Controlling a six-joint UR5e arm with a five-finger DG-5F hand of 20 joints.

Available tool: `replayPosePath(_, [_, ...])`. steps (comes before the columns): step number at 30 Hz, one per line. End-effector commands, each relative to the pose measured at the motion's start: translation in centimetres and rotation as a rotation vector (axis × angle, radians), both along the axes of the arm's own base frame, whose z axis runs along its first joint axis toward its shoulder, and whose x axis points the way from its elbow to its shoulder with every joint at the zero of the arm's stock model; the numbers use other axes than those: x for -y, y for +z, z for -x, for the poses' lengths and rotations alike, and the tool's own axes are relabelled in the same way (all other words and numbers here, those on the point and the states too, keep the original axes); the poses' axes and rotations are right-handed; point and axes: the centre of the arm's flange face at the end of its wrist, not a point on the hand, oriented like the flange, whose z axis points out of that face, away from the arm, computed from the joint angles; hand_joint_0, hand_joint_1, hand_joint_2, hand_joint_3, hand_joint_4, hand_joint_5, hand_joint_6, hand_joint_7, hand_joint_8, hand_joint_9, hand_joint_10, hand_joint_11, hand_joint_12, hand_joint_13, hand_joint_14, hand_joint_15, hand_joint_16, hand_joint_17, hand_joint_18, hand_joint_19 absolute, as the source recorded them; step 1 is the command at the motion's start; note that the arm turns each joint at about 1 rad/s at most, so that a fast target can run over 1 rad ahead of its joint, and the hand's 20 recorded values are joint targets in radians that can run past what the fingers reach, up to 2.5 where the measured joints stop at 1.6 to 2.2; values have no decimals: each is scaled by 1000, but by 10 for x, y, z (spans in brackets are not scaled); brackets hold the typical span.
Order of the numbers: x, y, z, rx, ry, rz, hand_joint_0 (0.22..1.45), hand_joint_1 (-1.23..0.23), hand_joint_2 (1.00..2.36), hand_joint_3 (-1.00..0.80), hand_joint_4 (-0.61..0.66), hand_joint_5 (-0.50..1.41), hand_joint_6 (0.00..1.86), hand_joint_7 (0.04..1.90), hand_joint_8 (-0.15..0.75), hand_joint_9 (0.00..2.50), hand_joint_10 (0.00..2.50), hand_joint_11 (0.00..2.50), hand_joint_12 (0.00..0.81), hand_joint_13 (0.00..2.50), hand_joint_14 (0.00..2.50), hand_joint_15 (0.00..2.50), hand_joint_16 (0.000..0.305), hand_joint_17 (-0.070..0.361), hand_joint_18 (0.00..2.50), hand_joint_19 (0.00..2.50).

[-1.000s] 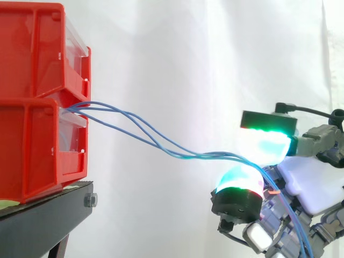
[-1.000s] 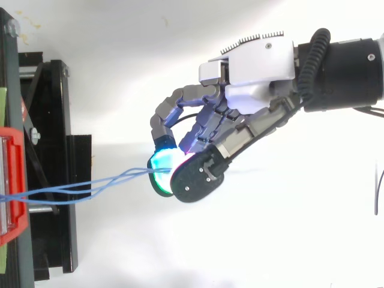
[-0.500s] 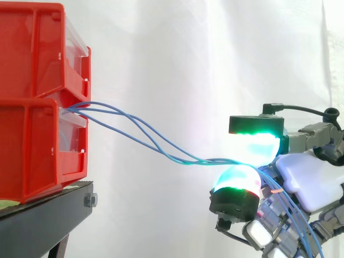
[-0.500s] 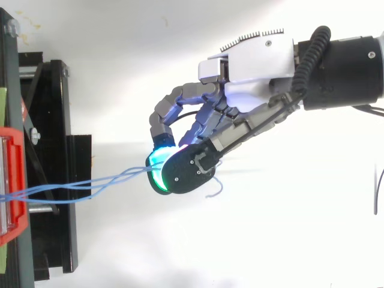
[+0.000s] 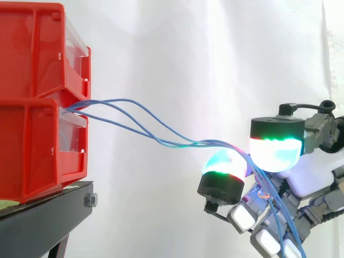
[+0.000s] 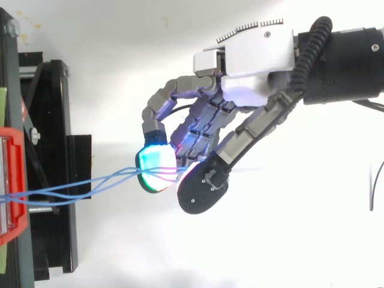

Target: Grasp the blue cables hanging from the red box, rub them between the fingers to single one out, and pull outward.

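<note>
Several thin blue cables (image 5: 185, 143) leave the front of the lower red bin (image 5: 37, 156) and run right, sagging slightly, to my hand (image 5: 314, 177). They pass between a glowing fingertip pad (image 5: 223, 167) below and the cyan-green thumb pad (image 5: 275, 151) above. Behind the pads they hang down in front of the palm. From above, the cables (image 6: 90, 186) lie across the cyan fingertip (image 6: 155, 168) and go under the thumb. The hand (image 6: 252, 84) is curled round them, well clear of the bins.
Two red bins are stacked on a black stand (image 5: 45, 220) at the left; the upper bin (image 5: 37, 48) sits above the cables' exit. A white curtain hangs behind. In the top view the stand (image 6: 54, 180) is at the left edge.
The thumb pad slid back toward the wrist while the lower fingertip shifted toward the bins, so the pads now sit offset. The cables bow a little higher.
</note>
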Motion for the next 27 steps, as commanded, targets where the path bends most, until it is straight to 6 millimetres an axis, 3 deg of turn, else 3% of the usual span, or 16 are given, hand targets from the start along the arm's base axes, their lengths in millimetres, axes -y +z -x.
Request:
replayPosePath(1, [0,0,0,0,1,4,765,-931,1000,-500,-76,-177,844,913,183,759,14,407,348,728,19,511,45,102,670,510])
replayPosePath(5, [0,0,0,-1,1,4,733,-934,1000,-500,-6,-172,833,904,182,762,13,408,346,730,21,522,45,102,672,517])
replayPosePath(9, [0,1,0,0,1,4,638,-854,1000,-500,24,-151,829,1039,191,827,13,411,350,747,20,538,45,100,668,551])
replayPosePath(14, [0,-1,0,-3,1,4,589,-749,1000,-500,-10,-123,805,1096,196,875,14,390,354,772,20,547,45,101,662,578])
replayPosePath(21, [0,1,0,0,1,4,560,-653,1014,-201,15,-125,835,1112,238,921,14,393,396,799,19,551,52,117,686,595])
replayPosePath(23, [0,1,0,0,2,5,564,-653,1013,-180,36,-129,835,1085,255,914,12,389,413,805,19,547,56,125,709,582])
replayPosePath(26, [0,1,0,0,2,5,586,-773,1013,-194,69,-156,847,1044,251,846,13,425,400,771,19,551,53,119,673,576])
replayPosePath(27, [0,0,0,-1,3,8,619,-862,1013,-295,69,-174,856,1039,237,806,14,447,373,741,21,553,48,109,639,578])
